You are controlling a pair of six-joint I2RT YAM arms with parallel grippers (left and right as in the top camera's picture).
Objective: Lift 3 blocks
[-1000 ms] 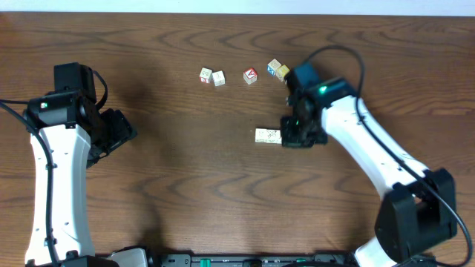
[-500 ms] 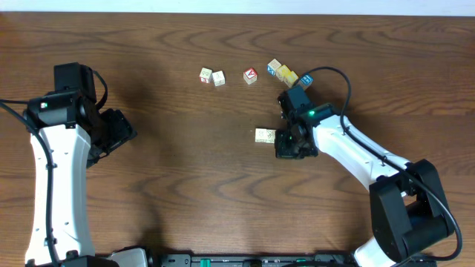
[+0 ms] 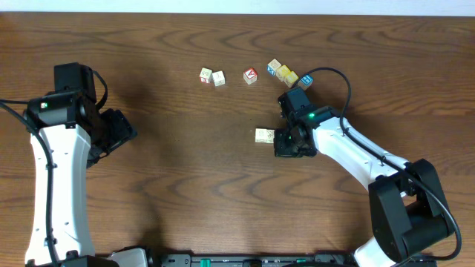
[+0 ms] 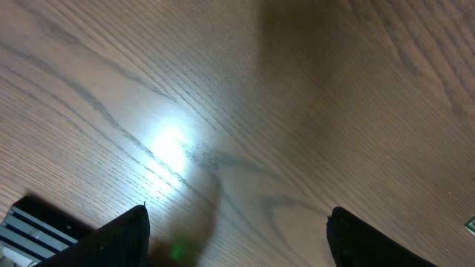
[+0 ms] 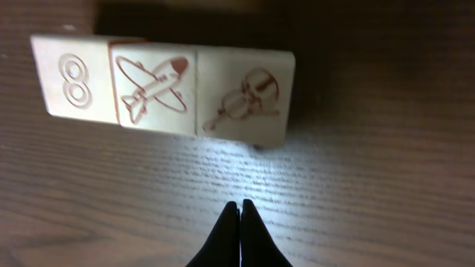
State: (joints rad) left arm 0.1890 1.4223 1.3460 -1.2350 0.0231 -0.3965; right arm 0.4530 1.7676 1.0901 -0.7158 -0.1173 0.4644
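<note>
Three whitish-cream blocks (image 5: pixel 152 87) lie side by side in a row on the table, printed with a figure eight, an aeroplane and a round mark. The overhead view shows only the row's left part (image 3: pixel 263 136); the rest is under my right gripper (image 3: pixel 282 139). In the right wrist view that gripper (image 5: pixel 239 205) is shut and empty, its tips a short way in front of the row, not touching it. My left gripper (image 3: pixel 119 133) hangs far to the left, and the left wrist view shows it (image 4: pixel 237 237) open over bare wood.
Further back lie two cream cubes (image 3: pixel 211 76), a red-faced cube (image 3: pixel 250 76), and a cluster of a cream cube (image 3: pixel 274 67), two yellow ones (image 3: pixel 289 76) and a blue one (image 3: pixel 306 81). The right arm's cable loops above that cluster.
The right arm has swung in and its gripper has shifted slightly left over the row's right end, uncovering a yellow and a blue cube behind. The left arm has not moved.
</note>
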